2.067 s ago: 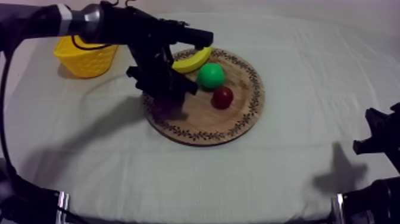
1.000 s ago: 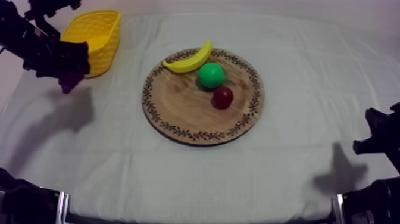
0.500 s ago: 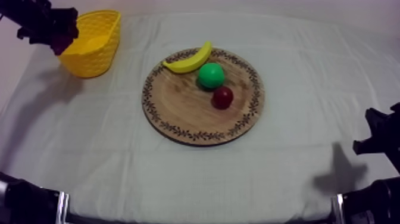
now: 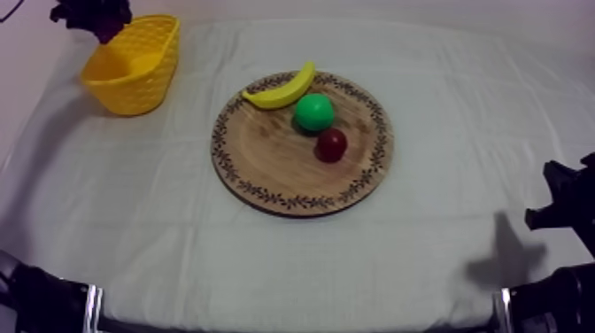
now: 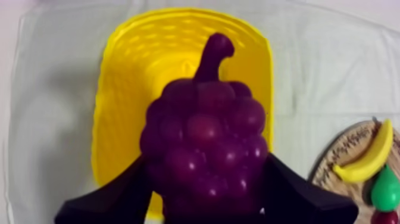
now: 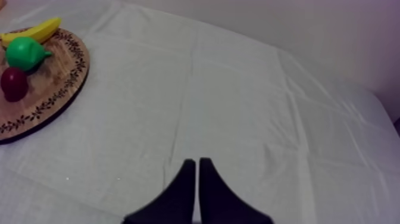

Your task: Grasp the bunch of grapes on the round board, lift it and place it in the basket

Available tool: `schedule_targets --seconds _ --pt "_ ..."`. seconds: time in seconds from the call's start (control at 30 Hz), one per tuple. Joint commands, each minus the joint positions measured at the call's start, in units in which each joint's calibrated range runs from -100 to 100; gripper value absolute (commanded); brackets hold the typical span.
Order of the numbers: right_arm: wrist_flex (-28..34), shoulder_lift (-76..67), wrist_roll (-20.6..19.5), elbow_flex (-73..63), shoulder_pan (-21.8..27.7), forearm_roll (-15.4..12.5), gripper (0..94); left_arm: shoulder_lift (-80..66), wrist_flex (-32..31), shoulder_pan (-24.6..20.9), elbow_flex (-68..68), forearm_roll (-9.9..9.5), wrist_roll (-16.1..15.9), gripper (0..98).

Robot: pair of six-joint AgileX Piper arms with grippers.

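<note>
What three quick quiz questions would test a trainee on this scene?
1. True or false: the grapes lie on the board.
2. The left gripper holds the grapes over: A, the basket; B, the board; C, the banana.
3. How many fruits lie on the board?
Key: 1 false; 2 A; 3 three: banana, pear, red fruit.

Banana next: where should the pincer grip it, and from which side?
Probably grip the banana mid-length from above, fingers across its narrow width: it lies flat along the wooden board rim, with the pear close beside it.
</note>
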Motion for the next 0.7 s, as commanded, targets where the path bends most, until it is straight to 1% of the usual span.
schedule_targets --seconds 0.0,0.23,0.53,0.6,0.63,0.67 --pt "-0.02 0.02 0.00 -0.01 0.01 0.01 0.3 4.21 -0.04 -0.25 -2.95 0.07 -0.24 57.4" --pt "-0.02 0.02 0.00 -0.01 0.01 0.01 0.3 12.82 -0.40 -0.96 -8.32 0.56 -1.14 57.9" --pt "-0.02 0.02 0.00 -0.01 0.01 0.01 0.3 19.75 -2.79 -1.17 -9.45 0.94 -1.43 58.0" --pt "-0.02 0.02 0.00 -0.01 0.01 0.01 0.3 20.08 -3.18 -1.20 -9.37 1.05 -1.42 60.0" --pt "-0.02 0.02 0.00 -0.01 0.01 0.01 0.3 20.13 -3.21 -1.21 -9.38 1.18 -1.53 63.0" --pt "-0.02 0.02 0.00 -0.01 0.01 0.01 0.3 20.16 -2.90 -1.25 -9.52 1.35 -1.71 69.3"
